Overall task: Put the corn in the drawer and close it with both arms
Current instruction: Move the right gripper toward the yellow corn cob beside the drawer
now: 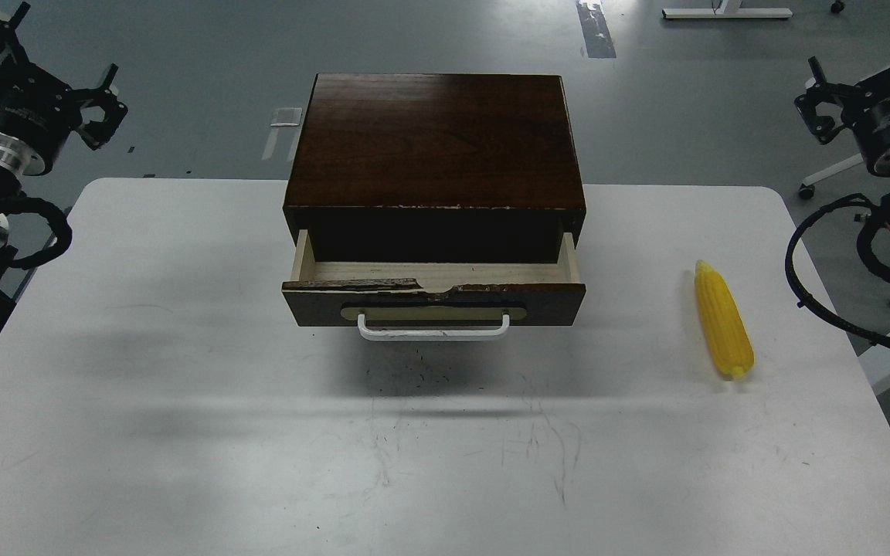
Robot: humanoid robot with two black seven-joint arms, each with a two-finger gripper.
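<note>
Nothing done yet: corn [724, 322] lies on table [182, 386] right of the drawer [433, 297], which stands part open, empty. Left gripper [97, 104] and right gripper [820, 96] raised, holding nothing; both wide open.

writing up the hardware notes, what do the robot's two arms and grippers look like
Both arms are black with a polished silver ring at the wrist. The left gripper and the right gripper are black, claw-like and skeletal, with thin angular prongs. Loose black cables loop out below each wrist, the loop on the right arm being the larger. No markings or labels are legible.
</note>
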